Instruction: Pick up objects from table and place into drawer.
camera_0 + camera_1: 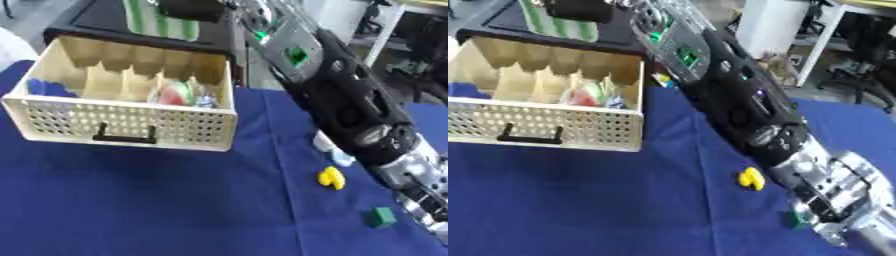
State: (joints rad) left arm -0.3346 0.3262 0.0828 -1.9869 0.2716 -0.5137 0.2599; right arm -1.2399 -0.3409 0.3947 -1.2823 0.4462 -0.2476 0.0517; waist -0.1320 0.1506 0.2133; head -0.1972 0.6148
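Right hand [846, 200]: high at the upper middle, near the drawer, arm reaching up from the lower right; whether its fingers are spread or curled cannot be told, and nothing can be seen held in it. Left hand: not in view.

Green block [381, 217]: on the blue cloth [157, 200], just beside the arm.

Yellow piece [332, 178]: on the cloth, near the block, toward the drawer.

Pale piece [337, 156]: beside the arm, just above the yellow one.

Drawer [122, 122]: cream, perforated front, pulled open, well apart to the left; several compartments already hold coloured items.

Step, as judged: hand high near the drawer, not yet down at a pickup. Next calls for going down to a piece on the cloth, closing round it, lifting, then carrying left over the drawer.
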